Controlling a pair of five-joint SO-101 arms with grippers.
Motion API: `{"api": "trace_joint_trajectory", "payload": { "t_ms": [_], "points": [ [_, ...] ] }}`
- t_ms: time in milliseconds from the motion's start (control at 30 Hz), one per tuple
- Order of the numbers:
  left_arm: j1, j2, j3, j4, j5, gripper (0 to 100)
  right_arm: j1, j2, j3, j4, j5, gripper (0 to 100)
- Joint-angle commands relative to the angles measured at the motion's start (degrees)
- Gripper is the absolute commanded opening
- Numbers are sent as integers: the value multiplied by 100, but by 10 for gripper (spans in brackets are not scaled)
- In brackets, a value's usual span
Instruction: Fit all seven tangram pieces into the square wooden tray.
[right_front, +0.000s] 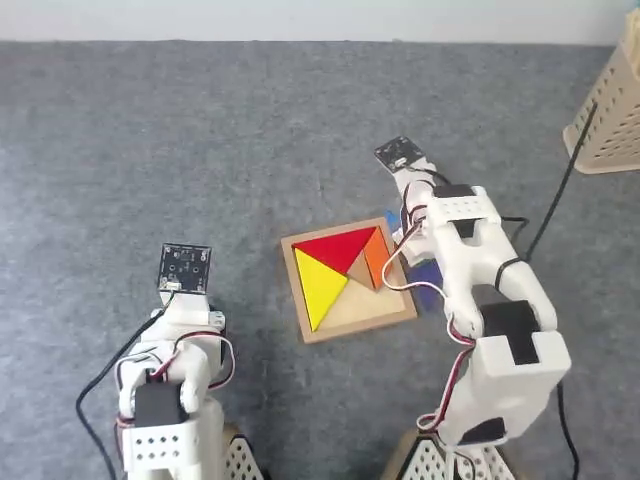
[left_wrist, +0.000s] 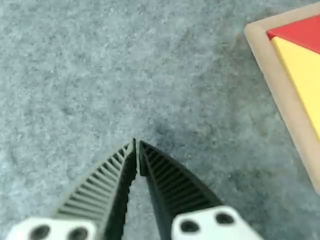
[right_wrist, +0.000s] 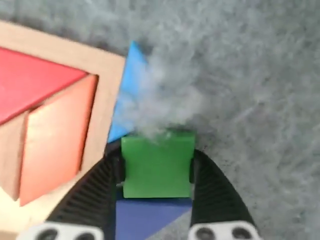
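Note:
The square wooden tray lies mid-table with a red triangle, a yellow triangle and an orange piece in it. My right gripper is just outside the tray's right edge, shut on a green square. A light blue triangle lies against the tray rim beyond the square, and a dark blue piece lies under it. My left gripper is shut and holds nothing, low over the carpet to the left of the tray corner.
Grey carpet covers the whole table. A perforated beige basket stands at the far right edge. Part of the tray floor beside the yellow triangle is bare wood. A black cable runs past the right arm.

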Motion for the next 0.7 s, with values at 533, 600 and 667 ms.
{"api": "trace_joint_trajectory", "payload": {
  "t_ms": [533,600,667],
  "points": [
    [0,-105,-40,35,-26,12,-2114,-4013,1670,1182,-527,7],
    [0,-105,-40,35,-26,12,-2334,-3899,1697,1182,-659,7],
    [0,-105,-40,35,-26,12,-2448,-3723,1697,1174,-686,7]
  ]
}}
